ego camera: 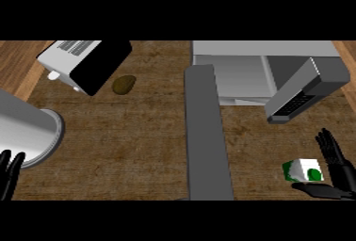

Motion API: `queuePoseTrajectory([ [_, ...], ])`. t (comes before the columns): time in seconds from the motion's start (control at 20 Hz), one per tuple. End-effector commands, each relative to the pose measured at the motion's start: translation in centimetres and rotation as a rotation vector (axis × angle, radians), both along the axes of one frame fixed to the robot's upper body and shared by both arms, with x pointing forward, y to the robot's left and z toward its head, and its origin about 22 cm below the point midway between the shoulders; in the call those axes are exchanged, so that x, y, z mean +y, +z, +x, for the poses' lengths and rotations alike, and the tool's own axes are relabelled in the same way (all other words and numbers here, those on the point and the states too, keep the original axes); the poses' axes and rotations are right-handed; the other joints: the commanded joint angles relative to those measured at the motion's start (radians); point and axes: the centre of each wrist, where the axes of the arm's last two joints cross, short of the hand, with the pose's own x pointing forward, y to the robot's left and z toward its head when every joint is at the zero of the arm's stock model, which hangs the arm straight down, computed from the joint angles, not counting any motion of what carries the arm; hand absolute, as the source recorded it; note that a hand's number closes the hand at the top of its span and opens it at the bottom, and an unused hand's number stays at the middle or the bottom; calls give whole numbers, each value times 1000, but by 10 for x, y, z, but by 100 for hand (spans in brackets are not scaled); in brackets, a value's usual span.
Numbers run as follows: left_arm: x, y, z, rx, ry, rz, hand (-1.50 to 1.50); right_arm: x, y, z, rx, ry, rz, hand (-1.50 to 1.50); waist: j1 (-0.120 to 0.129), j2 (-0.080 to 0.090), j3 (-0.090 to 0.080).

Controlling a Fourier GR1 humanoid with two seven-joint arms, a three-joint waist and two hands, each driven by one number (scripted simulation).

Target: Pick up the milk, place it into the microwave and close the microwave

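Observation:
The milk [302,170] is a small white carton with green patches, standing on the counter at the lower right. My right hand [335,173] is open just to its right, fingers straight up and thumb stretched out below the carton, not closed on it. The microwave [240,77] sits at the top centre-right, its cavity showing, with its door [304,92] swung open on the left. My left hand [9,173] rests open at the lower left edge, fingers up.
A white toaster-like appliance [83,63] lies at the upper left, a brown potato [124,84] beside it. A large metal pot [29,129] stands at the left. The microwave's open door, a long grey slab [206,136], runs down the middle of the counter.

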Motion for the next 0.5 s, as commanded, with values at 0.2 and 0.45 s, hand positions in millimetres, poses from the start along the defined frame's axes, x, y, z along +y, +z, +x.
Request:
queuePoseTrajectory([
  [0.2, -6, 0, 7, 5, -7, -16, -150, 8, -9, 0, 41, 316, 231, -150, 3, 3, 3],
  [0.45, 0, -6, 3, 29, 7, -15, -150, 28, -6, 14, -21, 456, 362, 150, -4, -4, 1],
])
